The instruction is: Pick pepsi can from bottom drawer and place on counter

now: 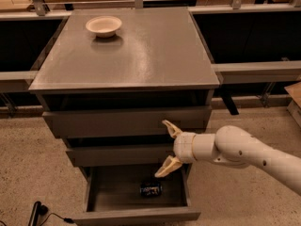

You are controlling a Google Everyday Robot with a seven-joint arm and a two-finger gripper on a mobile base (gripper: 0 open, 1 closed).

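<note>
Currently the pepsi can (151,189) is seen lying on its side on the floor of the pulled-out bottom drawer (136,216), long axis running roughly left-right. The gripper (161,149) is held above it, before the middle drawer, jaws spread wide apart and empty. A cream bowl (104,25) is set on the desk (141,60).

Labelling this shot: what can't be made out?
Camera view:
pepsi can in the bottom drawer: label too dark to read.
Top drawer and middle drawer insides: hidden by the counter and their fronts.
Arm beyond the open tool, before the middle drawer: cut off by right edge.
</note>
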